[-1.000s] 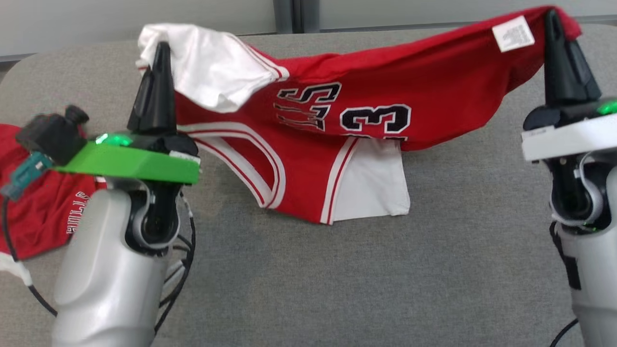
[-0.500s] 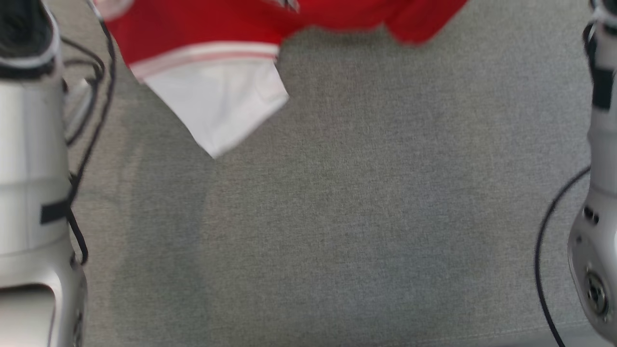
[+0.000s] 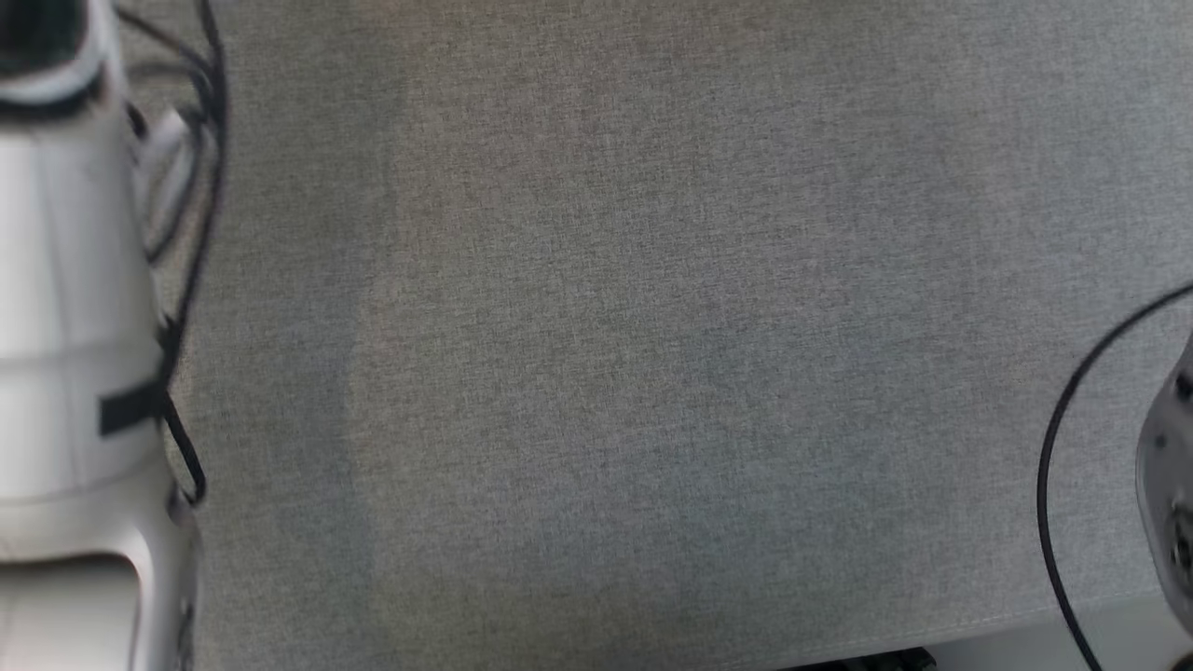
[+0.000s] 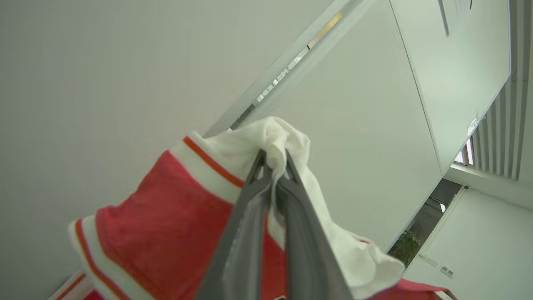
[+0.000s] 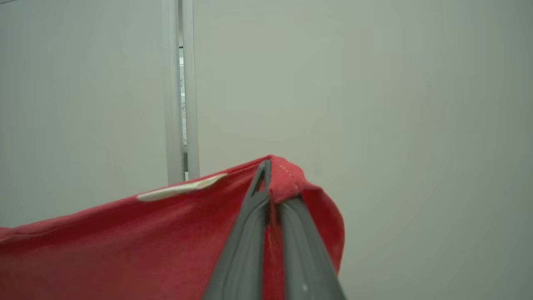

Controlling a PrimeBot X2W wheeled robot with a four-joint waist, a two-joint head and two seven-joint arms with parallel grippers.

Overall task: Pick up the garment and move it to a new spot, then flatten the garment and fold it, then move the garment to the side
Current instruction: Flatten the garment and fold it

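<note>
Head view looks down on a grey fabric tabletop (image 3: 606,373). At that view's left edge stands the pale left forearm (image 3: 65,308), with a loose black cable (image 3: 191,280) running down its inner side. At the lower right edge a part of the pale right forearm (image 3: 1170,503) comes in, and a second black cable (image 3: 1053,503) curves beside it over the cloth.

Left wrist view looks along the left gripper (image 4: 272,155), whose two dark fingers are clamped together on the garment (image 4: 166,233). A bunch of its white cloth is caught between the tips and spills over them to both sides. Below it comes a white band with a thin red stripe, then the red body, which hangs down to the left of the fingers. Behind the garment is a pale wall, and at the lower right a small green plant (image 4: 406,246) in a dark opening.

Right wrist view looks along the right gripper (image 5: 270,164), also closed tight on the garment: a red corner is pinched between the tips and folds over the right finger. From there the red cloth stretches away to the left edge of that view, its upper edge sloping down, with a white label (image 5: 181,189) lying on that edge. Behind is a pale wall with an upright frame (image 5: 181,91)
</note>
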